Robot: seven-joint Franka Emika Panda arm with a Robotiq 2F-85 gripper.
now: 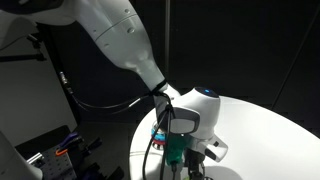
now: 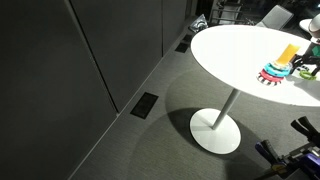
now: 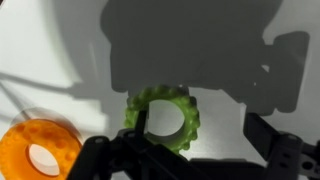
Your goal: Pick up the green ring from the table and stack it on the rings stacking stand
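Note:
The green ring point(image 3: 165, 118) lies flat on the white table point(image 3: 40, 60) in the wrist view, at the edge of my arm's shadow. My gripper point(image 3: 200, 140) is open and low over it. The left finger overlaps the ring's left rim and the right finger stands well clear to the right. The rings stacking stand point(image 2: 274, 72), with an orange peg and coloured rings on a black-and-white base, sits near the table's edge in an exterior view, beside my dark gripper point(image 2: 306, 66). In another exterior view my gripper point(image 1: 188, 152) hangs low over the table point(image 1: 270, 125).
An orange ring-shaped piece point(image 3: 40, 150) lies at the wrist view's lower left, close to the green ring. The round table point(image 2: 230, 45) stands on a single pedestal point(image 2: 217, 128) over grey carpet. Dark panels and equipment racks surround it.

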